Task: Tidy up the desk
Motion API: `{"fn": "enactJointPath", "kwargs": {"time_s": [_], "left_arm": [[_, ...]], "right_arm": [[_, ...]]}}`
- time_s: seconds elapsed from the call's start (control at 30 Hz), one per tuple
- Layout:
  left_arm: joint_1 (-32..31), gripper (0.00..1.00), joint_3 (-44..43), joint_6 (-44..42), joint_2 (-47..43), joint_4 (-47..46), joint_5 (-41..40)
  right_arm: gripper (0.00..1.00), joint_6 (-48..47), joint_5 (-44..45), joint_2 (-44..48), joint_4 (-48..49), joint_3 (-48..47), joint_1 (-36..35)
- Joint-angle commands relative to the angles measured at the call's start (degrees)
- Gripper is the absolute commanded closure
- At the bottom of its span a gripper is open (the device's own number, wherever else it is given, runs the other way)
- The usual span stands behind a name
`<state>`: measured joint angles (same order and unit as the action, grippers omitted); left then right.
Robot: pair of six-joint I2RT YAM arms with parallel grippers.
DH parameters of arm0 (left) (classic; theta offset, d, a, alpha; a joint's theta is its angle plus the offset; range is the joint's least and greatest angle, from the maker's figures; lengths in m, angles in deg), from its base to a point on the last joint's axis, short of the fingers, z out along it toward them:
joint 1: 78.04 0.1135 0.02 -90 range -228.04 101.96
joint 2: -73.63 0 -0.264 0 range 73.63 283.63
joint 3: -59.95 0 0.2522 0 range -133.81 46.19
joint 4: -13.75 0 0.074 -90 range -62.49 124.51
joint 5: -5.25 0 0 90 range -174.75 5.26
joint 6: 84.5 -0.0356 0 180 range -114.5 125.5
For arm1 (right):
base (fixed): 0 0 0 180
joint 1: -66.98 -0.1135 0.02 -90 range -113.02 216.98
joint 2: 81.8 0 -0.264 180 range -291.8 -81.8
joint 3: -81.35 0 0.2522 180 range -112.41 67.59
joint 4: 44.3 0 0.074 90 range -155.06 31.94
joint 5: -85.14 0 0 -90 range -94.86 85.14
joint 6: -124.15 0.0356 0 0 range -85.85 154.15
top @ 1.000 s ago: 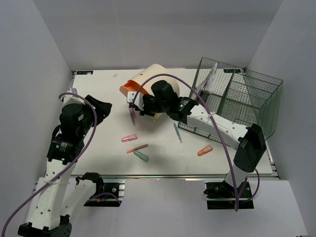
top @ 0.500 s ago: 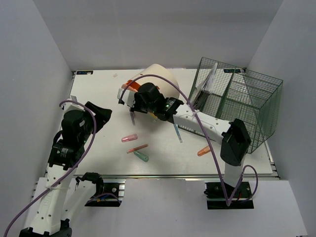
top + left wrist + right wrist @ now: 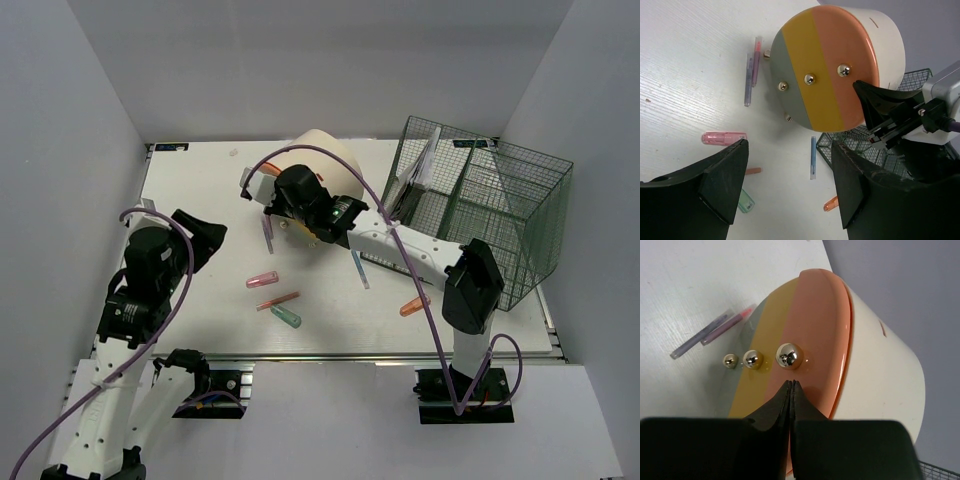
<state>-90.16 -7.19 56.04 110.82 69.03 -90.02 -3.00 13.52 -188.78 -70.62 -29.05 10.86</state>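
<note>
— White desk (image 3: 200,190) fills the grey-walled booth, just beyond both arm bases?
— Yes. Towards its back a container (image 3: 335,160) with three drawers stands upright, with pens (image 3: 262,280) strewn nearer and a basket (image 3: 500,220) at the right.
— And the claws?
— Right gripper (image 3: 791,384) is pinched closed, tips at the container's top drawer. Left gripper (image 3: 789,150) gapes wide, holding nothing.

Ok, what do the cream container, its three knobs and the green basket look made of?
Cream container: probably plastic, smooth with a soft sheen, glossy on the striped face. Knobs: polished metal judging by mirror-like reflections, perhaps chromed plastic. Basket: thin wire mesh, dark green coated, a see-through grid.
</note>
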Motion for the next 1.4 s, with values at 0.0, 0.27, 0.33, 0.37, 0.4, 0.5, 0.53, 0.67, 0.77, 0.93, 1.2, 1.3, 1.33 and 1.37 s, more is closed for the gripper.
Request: {"fn": "enactJointPath", "kwargs": {"time_s": [0.0, 0.27, 0.33, 0.37, 0.4, 0.5, 0.53, 0.67, 0.77, 0.93, 1.2, 1.3, 1.33, 1.37], "left_arm": [[0.2, 0.23, 0.8, 0.5, 0.3, -1.0, 1.0], [0.2, 0.23, 2.1, 1.0, 1.7, -3.8, 3.3], [0.2, 0.23, 2.2, 1.0, 2.2, -4.6, 3.8], [0.2, 0.23, 2.1, 1.0, 2.4, -5.0, 4.0], [0.2, 0.23, 2.4, 1.0, 2.8, -5.4, 4.3], [0.2, 0.23, 3.5, 1.0, 4.0, -8.9, 7.4], [0.2, 0.24, 4.0, 1.1, 5.2, -10.1, 9.3], [0.2, 0.37, 8.1, 3.5, 8.9, -20.4, 14.6], [0.2, 0.49, 12.6, 6.8, 12.0, -29.8, 18.4], [0.7, 0.56, 17.9, 10.8, 16.6, -45.7, 20.7], [0.7, 0.50, 20.2, 13.5, 28.9, -61.0, 23.1], [0.7, 0.45, 19.5, 14.5, 31.7, -64.1, 23.3], [0.7, 0.44, 19.5, 14.9, 33.4, -65.5, 23.5], [0.7, 0.44, 19.6, 15.5, 34.3, -66.6, 23.5]], "right_arm": [[1.00, -1.5, 4.7, -0.6, 4.2, -1.7, 0.0], [1.00, -2.3, 6.2, -0.1, 5.3, -0.4, 0.1], [1.00, -2.3, 6.2, 0.2, 5.2, -0.2, 0.0], [1.00, -2.2, 5.8, 0.5, 5.0, -0.2, 0.0], [1.00, -1.7, 2.8, 0.9, 4.3, -0.3, 0.1], [1.00, 1.0, -10.2, 4.1, -1.4, -1.5, 0.3], [1.00, 1.4, -14.4, 5.4, -3.2, -1.6, 0.3], [0.81, 3.9, -33.6, 13.3, -6.5, 0.7, 1.2], [0.44, 7.2, -41.0, 17.2, -6.4, 3.4, 2.1], [0.54, 12.7, -44.9, 20.1, -9.4, 4.1, 5.6], [0.59, 16.1, -56.7, 25.5, -10.4, 10.4, 10.5], [0.32, 17.3, -58.5, 27.1, -9.5, 12.6, 11.7], [0.32, 17.5, -58.8, 27.8, -9.2, 13.1, 11.7], [0.32, 17.8, -59.1, 27.9, -8.8, 13.7, 12.2]]}}
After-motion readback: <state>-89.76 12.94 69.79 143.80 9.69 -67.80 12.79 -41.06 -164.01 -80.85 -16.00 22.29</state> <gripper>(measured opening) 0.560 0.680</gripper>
